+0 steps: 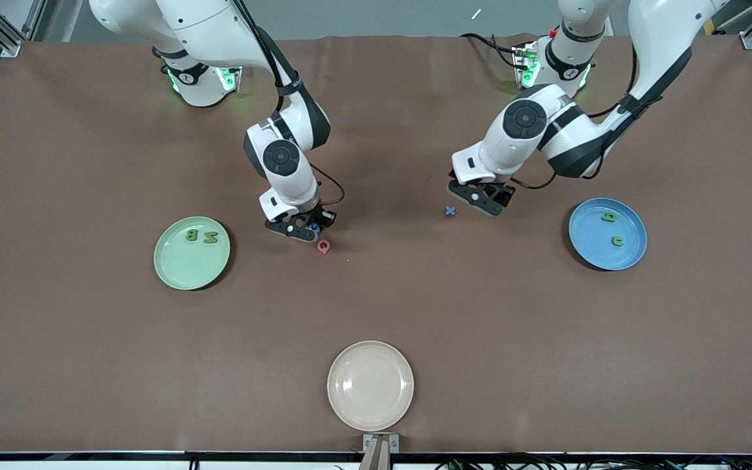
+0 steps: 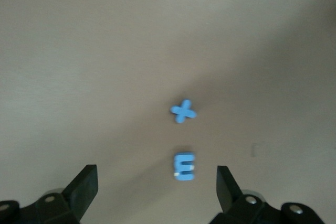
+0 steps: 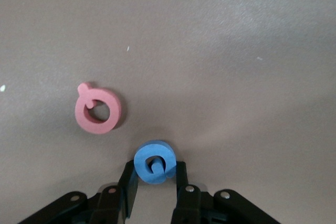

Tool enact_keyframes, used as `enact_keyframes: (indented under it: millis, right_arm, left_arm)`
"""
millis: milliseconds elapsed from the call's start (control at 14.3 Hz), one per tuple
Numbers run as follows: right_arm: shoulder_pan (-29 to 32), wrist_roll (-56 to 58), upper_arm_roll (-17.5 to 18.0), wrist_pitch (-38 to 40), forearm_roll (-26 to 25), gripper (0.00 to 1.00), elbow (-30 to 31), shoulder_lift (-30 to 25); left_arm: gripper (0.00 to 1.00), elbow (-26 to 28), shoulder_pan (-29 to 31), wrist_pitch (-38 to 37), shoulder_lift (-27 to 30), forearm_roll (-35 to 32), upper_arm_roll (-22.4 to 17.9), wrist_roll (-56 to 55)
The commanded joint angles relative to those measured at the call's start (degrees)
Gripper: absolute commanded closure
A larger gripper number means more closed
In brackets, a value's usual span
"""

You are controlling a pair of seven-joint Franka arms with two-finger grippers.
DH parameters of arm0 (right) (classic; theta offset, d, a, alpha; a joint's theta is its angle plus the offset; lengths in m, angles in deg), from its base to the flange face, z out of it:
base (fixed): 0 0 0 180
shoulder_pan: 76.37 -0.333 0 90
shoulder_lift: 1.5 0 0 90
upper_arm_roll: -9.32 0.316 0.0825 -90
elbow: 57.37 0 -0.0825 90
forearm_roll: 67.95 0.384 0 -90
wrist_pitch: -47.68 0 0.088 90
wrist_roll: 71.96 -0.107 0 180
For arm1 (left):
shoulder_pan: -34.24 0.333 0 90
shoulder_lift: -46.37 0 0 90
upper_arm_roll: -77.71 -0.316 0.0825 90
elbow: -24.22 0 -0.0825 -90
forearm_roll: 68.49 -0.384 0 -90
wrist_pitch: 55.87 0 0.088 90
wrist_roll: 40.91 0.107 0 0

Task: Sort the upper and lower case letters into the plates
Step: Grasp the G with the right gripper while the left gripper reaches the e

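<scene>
**K:** Blue G (image 3: 154,162) is pinched between the right claw (image 1: 300,230) fingers, flat on the counter (image 1: 89,359), just beside the pink Q (image 1: 324,246). Fingers sit on its two outer edges, and it doesn't look lifted yet.

**M:** Left side?

**K:** Left claw (image 1: 482,200) is spread wide and holds nothing. In its wrist view the blue m (image 2: 184,166) lies between the fingers, blue x (image 2: 183,111) just past it. From the front, only the x (image 1: 450,210) shows beside that claw. Looks like it's moving in to grasp.

**M:** Plates?

**K:** Taking the Q as reference: pale green plate (image 1: 173,271) is toward the right arm's end of the counter with green B (image 1: 192,235) and N (image 1: 209,237) in it. Bright blue plate (image 1: 585,251) is well away toward the left arm's end and holds the two green lowercase letters (image 1: 609,217). The cream plate (image 1: 370,385), nearer the front camera, has nothing in it.

**M:** Handling?

**K:** My guess is light, stiff and chunky, probably foam or plastic. The round rim gives little flat contact, so it could pivot or squirt out. Best hold is across the widest span, squarely centred. The Q sits close, so a straight lift should avoid nudging it.
</scene>
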Motion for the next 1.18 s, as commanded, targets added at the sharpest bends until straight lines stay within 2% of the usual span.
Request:
enact_keyframes:
  millis: [0, 209, 488, 767, 976, 1115]
  right_arm:
    - [0.13, -0.1, -1.88, 0.07, 0.15, 0.99, 0.06, -0.8]
    - [0.22, 3.31, -5.38, 2.17, -0.03, 1.0, 0.06, -3.08]
    - [0.31, 15.43, -13.63, 11.48, -0.03, 1.0, 0.32, -7.47]
    - [1.36, 31.15, -21.81, 14.04, -0.03, 1.0, 1.12, -7.92]
    - [7.22, 41.27, -23.15, 13.7, 0.06, 1.0, 1.38, -7.66]
    - [9.44, 44.11, -23.15, 13.17, 0.15, 1.0, 1.64, -7.22]
  left_arm:
    - [0.05, 2.71, -1.52, 3.36, -0.05, 0.03, -1.19, -1.76]
    - [0.18, 3.77, -3.97, 5.04, -0.05, 0.03, -1.98, -6.23]
    - [0.28, 5.0, -9.51, 9.51, 0.04, -0.06, -7.6, -9.14]
    - [0.28, 5.53, -11.45, 9.79, -0.05, -2.24, -10.07, -10.19]
    - [0.28, 5.45, -13.82, 9.96, -1.72, -8.92, -13.93, -14.93]
    - [0.28, 5.44, -14.0, 10.66, -2.86, -11.3, -14.47, -16.52]
